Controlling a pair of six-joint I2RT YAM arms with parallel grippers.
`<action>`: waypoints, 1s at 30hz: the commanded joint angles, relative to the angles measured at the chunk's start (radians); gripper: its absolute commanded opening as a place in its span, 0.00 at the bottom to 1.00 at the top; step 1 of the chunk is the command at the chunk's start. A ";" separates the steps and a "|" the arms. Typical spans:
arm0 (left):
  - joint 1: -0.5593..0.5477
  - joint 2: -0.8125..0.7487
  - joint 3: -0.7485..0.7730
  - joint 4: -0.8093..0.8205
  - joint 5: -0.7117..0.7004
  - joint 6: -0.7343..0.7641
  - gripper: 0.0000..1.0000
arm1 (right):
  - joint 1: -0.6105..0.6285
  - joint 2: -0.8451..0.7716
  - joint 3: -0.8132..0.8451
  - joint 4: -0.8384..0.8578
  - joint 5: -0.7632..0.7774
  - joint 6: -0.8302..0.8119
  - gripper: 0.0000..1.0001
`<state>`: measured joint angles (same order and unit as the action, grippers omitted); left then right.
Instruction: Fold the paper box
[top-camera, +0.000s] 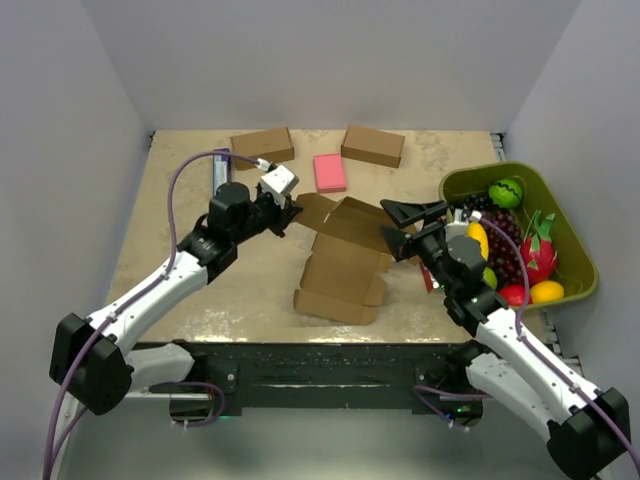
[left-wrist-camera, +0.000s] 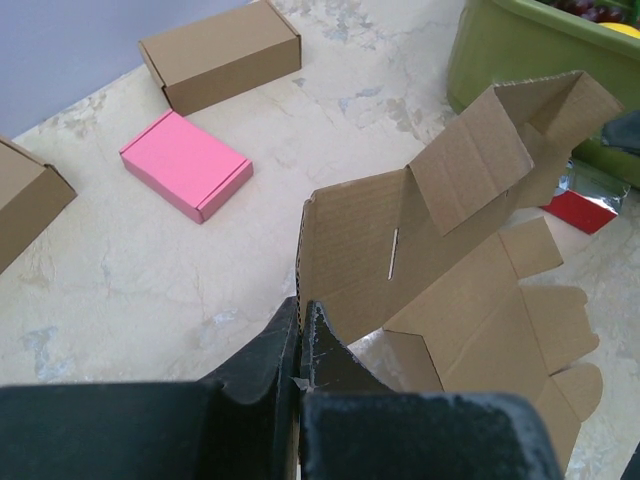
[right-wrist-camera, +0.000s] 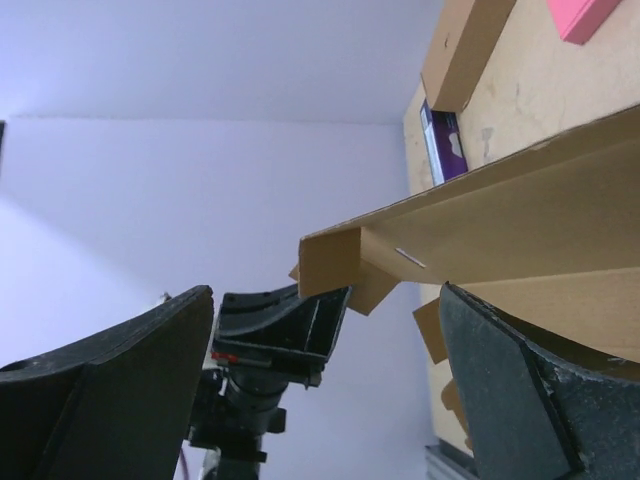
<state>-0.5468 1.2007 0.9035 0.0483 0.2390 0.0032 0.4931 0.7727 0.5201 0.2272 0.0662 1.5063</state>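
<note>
Left pincer (left-wrist-camera: 301, 342): fingers pressed together, clamped on the left edge of the brown die-cut cardboard paper box (top-camera: 340, 262), holding that rear panel raised off the bench (top-camera: 250, 292); in my judgement this anchors the sheet so the opposite side can be worked. Right pincer (top-camera: 395, 227): fingers wide apart, gripping nothing, with the raised panel's right end and its small side flap lying between them; whether either finger touches the card cannot be told. The box sits mid-bench between the two arms, partly formed, its rear wall creased up and its tabbed flaps lying loose, so the folding looks roughly half done. Beyond it, at the back, lie a pink rectangular pad (top-camera: 329, 172) and two closed brown cardboard boxes (top-camera: 262, 147) (top-camera: 372, 146). A green plastic tub (top-camera: 575, 245) of toy fruit stands just right of the right arm, close enough to foul a wide swing.
</note>
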 joint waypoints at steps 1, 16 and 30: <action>-0.019 -0.066 -0.028 0.096 0.019 0.041 0.00 | -0.014 0.020 -0.104 0.153 0.018 0.230 0.97; -0.056 -0.096 -0.057 0.114 0.039 0.136 0.00 | -0.057 0.086 -0.175 0.307 -0.031 0.384 0.94; -0.068 -0.112 -0.077 0.134 0.074 0.161 0.00 | -0.182 0.106 -0.200 0.265 -0.065 0.327 0.86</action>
<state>-0.6075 1.1069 0.8352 0.1150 0.2928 0.1417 0.3374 0.8494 0.3141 0.4911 -0.0109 1.8729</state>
